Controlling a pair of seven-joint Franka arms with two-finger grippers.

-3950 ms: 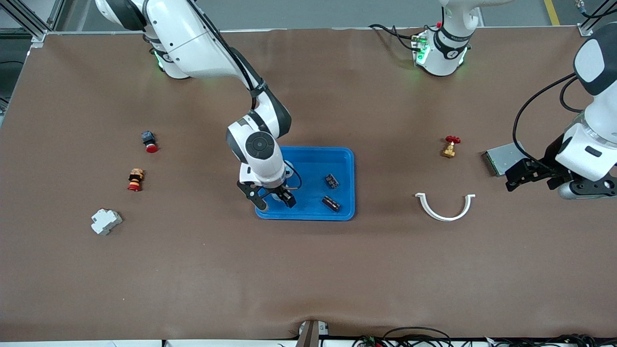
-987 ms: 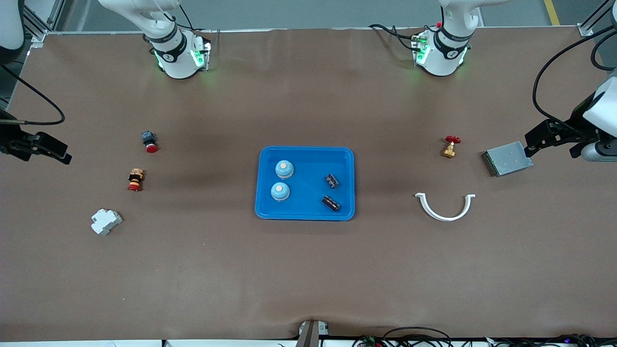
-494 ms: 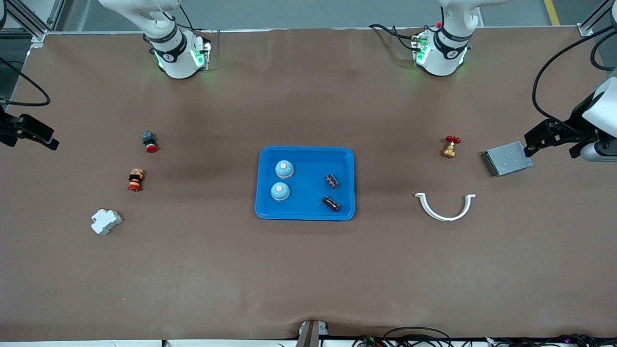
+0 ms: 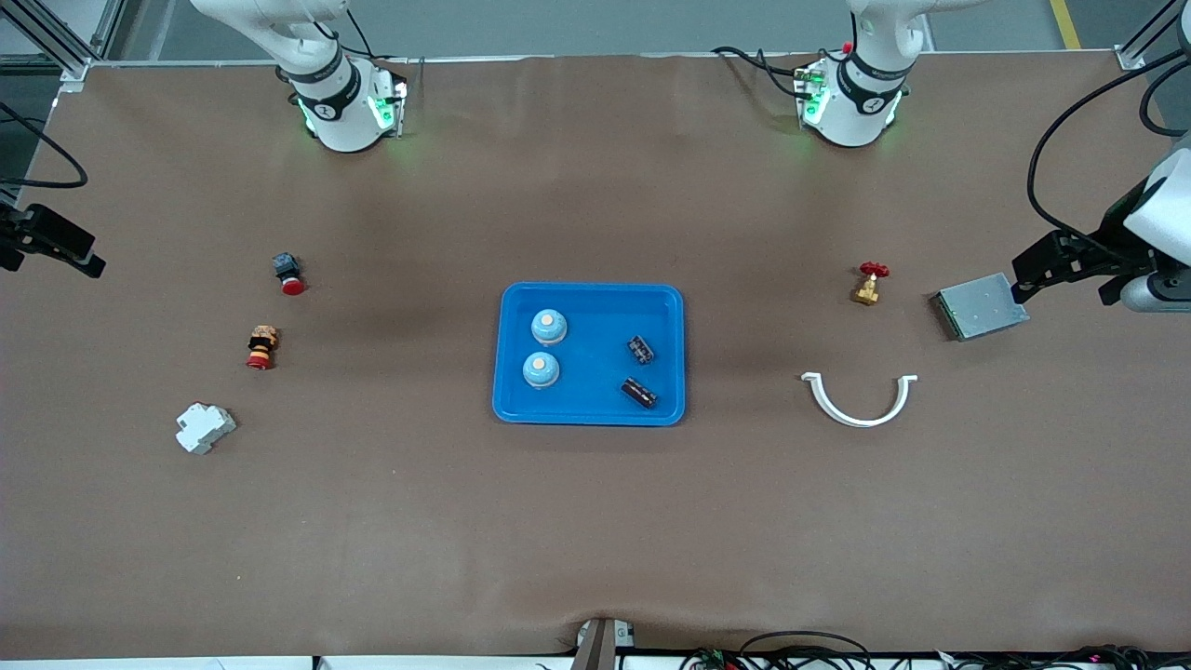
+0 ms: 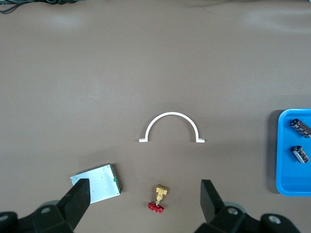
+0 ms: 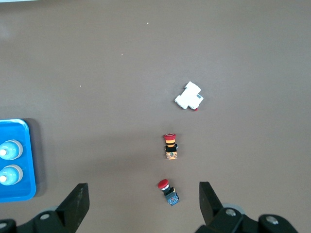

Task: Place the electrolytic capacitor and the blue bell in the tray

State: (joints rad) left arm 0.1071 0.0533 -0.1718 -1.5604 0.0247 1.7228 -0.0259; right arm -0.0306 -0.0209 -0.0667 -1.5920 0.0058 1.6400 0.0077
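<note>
The blue tray (image 4: 595, 305) lies mid-table. Two blue bells (image 4: 549, 327) (image 4: 541, 369) stand in it on the side toward the right arm's end. Two dark electrolytic capacitors (image 4: 639, 349) (image 4: 639, 392) lie in it on the side toward the left arm's end. My right gripper (image 4: 46, 253) hangs open and empty over the table's edge at the right arm's end, well away from the tray. My left gripper (image 4: 1070, 274) hangs open and empty beside the grey box at the left arm's end. The left wrist view catches the tray's edge (image 5: 286, 187) and both capacitors (image 5: 300, 126).
Toward the left arm's end lie a white curved clip (image 4: 860, 400), a brass valve with a red handle (image 4: 869, 284) and a grey metal box (image 4: 981, 305). Toward the right arm's end lie a red push button (image 4: 288, 273), a red-and-orange button (image 4: 261, 347) and a white breaker (image 4: 204, 428).
The right arm has left the tray, where two bells now stand, and pulled back to its end of the table, still drifting toward the edge. The left arm has held still over the last second.
</note>
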